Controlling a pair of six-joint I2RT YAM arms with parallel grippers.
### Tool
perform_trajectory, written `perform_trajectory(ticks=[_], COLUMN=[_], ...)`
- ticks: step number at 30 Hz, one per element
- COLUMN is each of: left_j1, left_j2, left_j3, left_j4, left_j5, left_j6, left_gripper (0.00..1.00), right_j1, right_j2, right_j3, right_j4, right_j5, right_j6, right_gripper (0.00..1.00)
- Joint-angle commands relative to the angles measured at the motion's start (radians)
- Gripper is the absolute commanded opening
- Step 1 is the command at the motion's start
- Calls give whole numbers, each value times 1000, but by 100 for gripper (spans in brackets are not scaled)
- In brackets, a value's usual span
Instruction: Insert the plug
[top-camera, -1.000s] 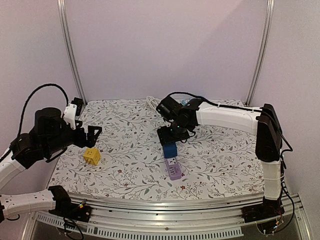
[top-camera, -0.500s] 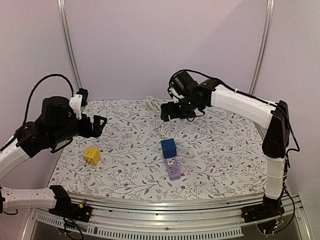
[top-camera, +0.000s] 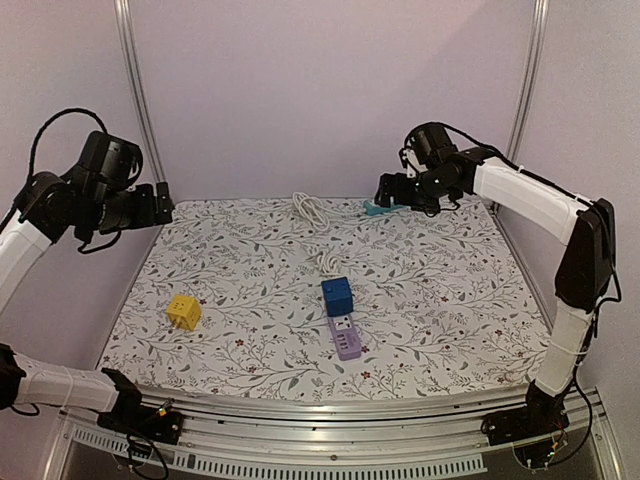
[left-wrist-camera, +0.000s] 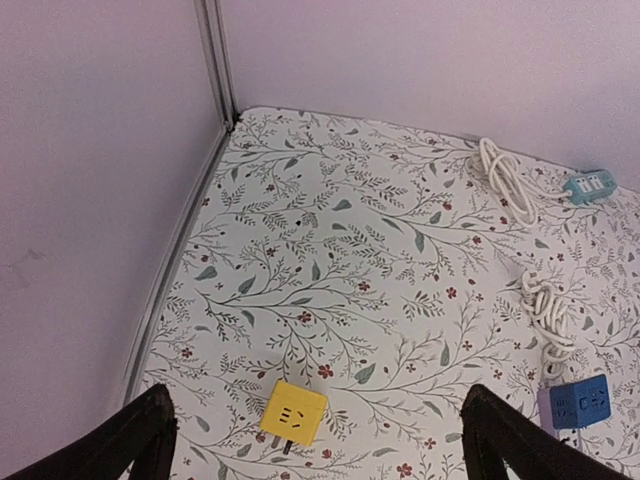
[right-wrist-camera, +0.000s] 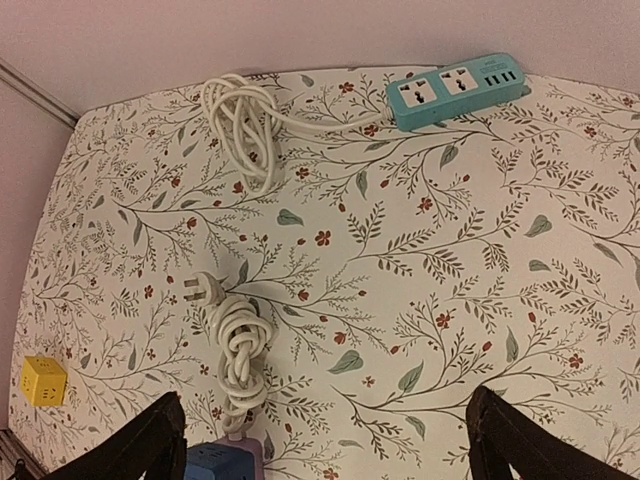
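Left gripper (top-camera: 160, 204): fingers (left-wrist-camera: 140, 435) spread wide, holding nothing, raised beside the left wall at the far-left corner of the floral table cloth (top-camera: 450, 300). Right gripper (top-camera: 386, 190): likewise wide open and empty, raised over the far edge near the teal power strip (right-wrist-camera: 455, 90) and its coiled white cord (right-wrist-camera: 240, 120). Blue cube adapter (top-camera: 337, 296): sits on the far end of the purple power strip (top-camera: 347, 340), mid-table. That strip's bundled cable (right-wrist-camera: 238, 350) ends in a white plug (right-wrist-camera: 203, 290) lying loose on the cloth. Yellow cube adapter (top-camera: 183, 312): apart, near the left edge. Broad cloth lies right of the purple strip.
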Motion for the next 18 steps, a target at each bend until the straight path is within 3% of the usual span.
perform_trajectory(ticks=[1,8,18], left_j1=[102,184,206], left_j2=[34,30,-34], left_j3=[89,103,-122], left_j4=[-257,-363,-375], left_j5=[19,69,205], left_j6=[-89,-142,-271], left_gripper=[99,99,99], right_j1=[-39,-120,-159], right_j2=[-65,-126,-122], right_j3=[-86,-199,-247], right_j4=[50,96,113], right_j5=[-19,-39,-99], right_j6=[-10,-28,-89], right_gripper=[96,97,97])
